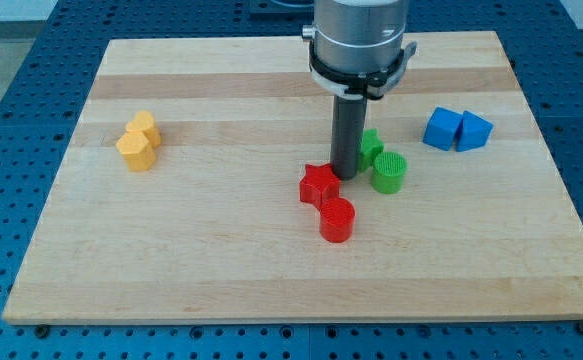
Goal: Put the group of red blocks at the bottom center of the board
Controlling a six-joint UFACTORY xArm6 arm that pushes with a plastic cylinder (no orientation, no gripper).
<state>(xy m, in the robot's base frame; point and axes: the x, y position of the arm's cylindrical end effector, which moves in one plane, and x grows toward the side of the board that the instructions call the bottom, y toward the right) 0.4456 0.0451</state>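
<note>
My arm carries no jaws, only a rod, so nothing is grasped. My tip (pixel 348 176) stands just beside the red star block (pixel 319 185), on its upper right; whether they touch I cannot tell. The red cylinder (pixel 337 219) stands upright just below and right of the star, so the pair's line runs diagonally toward the view's lower right. Both sit near the board (pixel 171 260) centre. A green cylinder (pixel 389 172) and another green block (pixel 370 147) lie right of my tip.
</note>
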